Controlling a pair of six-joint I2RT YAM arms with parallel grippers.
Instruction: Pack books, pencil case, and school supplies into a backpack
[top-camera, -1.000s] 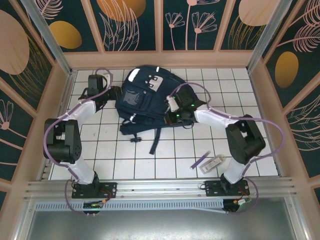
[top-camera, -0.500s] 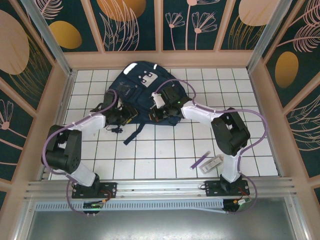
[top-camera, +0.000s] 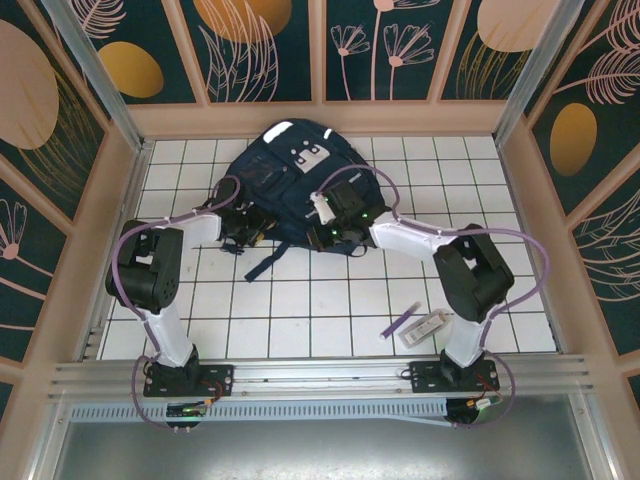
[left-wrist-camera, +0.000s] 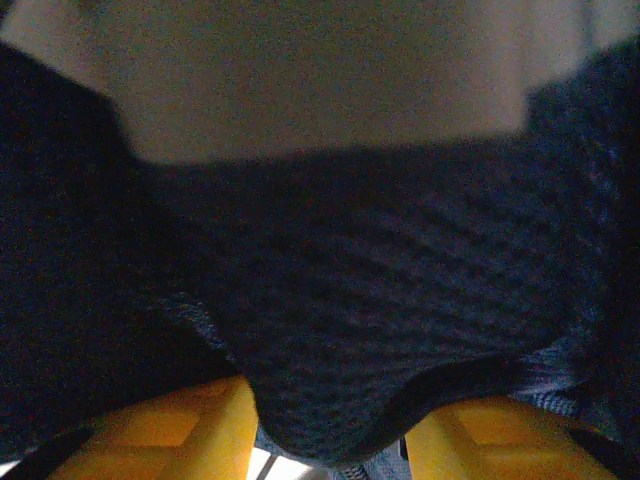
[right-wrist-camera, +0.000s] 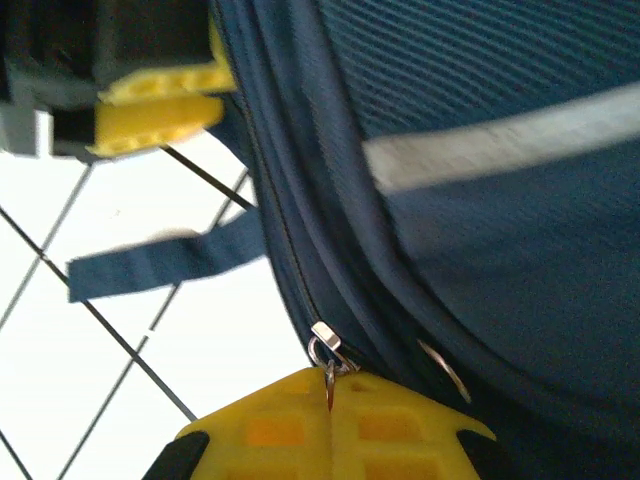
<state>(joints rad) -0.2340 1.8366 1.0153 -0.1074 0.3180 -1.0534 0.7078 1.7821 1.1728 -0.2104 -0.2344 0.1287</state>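
A white tiled table (top-camera: 300, 320) with dark grid lines sits inside teal walls painted with flowers. The backpack (top-camera: 285, 178) lies toward the far middle of the table. It is navy blue with pale grey reflective patches on top and a dark strap (top-camera: 262, 265) trailing toward the near edge. Its weave is ribbed, and a pale strip crosses one panel.

The left gripper (left-wrist-camera: 335, 440) is at the backpack's left near side, its yellow fingers (left-wrist-camera: 170, 430) partly apart and clamped on a fold of mesh fabric. The right gripper (right-wrist-camera: 333, 405) is at the near right side, its fingers pressed together and pinching the metal zipper pull (right-wrist-camera: 323, 348).

A purple pen (top-camera: 402, 320) and a clear-plastic pack (top-camera: 432, 323) lie side by side near the right arm's base, well apart from the backpack.
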